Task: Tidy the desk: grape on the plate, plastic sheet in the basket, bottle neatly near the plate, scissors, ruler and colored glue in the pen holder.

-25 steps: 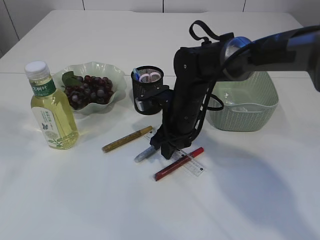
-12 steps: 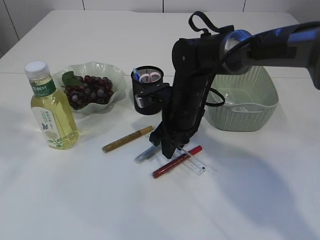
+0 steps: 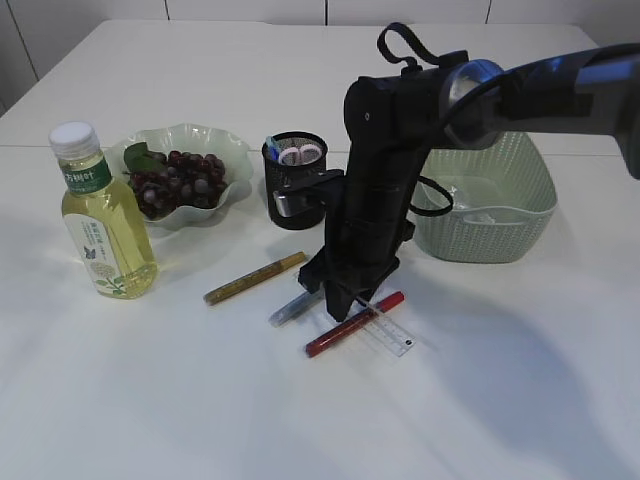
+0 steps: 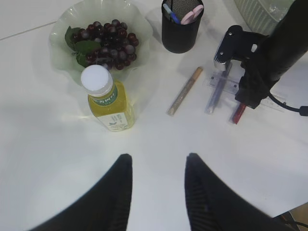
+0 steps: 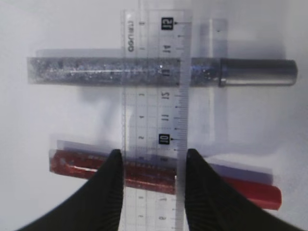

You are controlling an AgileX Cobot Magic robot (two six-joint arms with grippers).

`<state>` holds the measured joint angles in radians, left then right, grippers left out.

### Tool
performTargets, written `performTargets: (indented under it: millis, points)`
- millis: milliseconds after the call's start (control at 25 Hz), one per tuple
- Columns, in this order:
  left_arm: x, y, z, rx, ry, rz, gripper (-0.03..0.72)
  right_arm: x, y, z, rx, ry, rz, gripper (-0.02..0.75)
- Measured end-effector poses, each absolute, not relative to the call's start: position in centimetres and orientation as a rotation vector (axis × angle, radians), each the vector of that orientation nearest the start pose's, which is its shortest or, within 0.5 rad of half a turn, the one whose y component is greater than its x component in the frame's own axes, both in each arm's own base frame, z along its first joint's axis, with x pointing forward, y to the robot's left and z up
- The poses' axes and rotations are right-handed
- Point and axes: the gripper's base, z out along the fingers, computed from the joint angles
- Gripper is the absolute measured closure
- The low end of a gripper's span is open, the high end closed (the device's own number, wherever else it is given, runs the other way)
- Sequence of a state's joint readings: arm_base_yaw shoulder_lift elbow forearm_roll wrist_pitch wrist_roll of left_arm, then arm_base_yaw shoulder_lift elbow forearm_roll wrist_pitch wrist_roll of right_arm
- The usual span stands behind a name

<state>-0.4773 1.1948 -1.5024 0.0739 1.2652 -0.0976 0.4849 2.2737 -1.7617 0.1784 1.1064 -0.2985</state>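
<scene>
Three glue sticks on white table [image 3: 520, 380]: gold stick [image 3: 255, 277] at left, silver stick [image 3: 296, 306] in middle, red stick [image 3: 355, 325] nearest, at right. Clear ruler [image 5: 155, 115] just above silver and red sticks, seen from above in right wrist view. Right gripper [image 5: 150, 185] lowered over ruler, fingers [image 5: 107, 192] spread, one at each long edge of ruler; ruler gripped between them, raised slightly off sticks. Left gripper [image 4: 156, 192] held high above near-left table, fingers parted, empty. Bottle [image 3: 103, 215] upright at left, white cap, yellow liquid, just beside plate [image 3: 230, 150] on its near-left side. Grape [image 3: 178, 178] in plate, far left. Black mesh pen holder [image 3: 293, 180] right of plate, with pink scissors [image 3: 301, 154] handles showing above rim. Green basket [image 3: 500, 215] at far right, partly behind right arm, with pale plastic sheet [image 3: 480, 200] inside. Ruler and all three sticks outside pen holder, near side of it.
</scene>
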Motion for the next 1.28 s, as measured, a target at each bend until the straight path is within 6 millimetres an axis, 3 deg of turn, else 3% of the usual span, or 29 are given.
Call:
performTargets:
  millis: [640,1280]
  points:
    - [19.3,-9.2,44.7,0.457,2.401,-0.161,0.435,39.4,22.4,14.0,-0.989,2.951,0.261,0.438]
    - [19.3,-9.2,44.7,0.457,2.401,-0.161,0.435,39.6,22.6,16.6,-0.944,2.864,0.294,0.438]
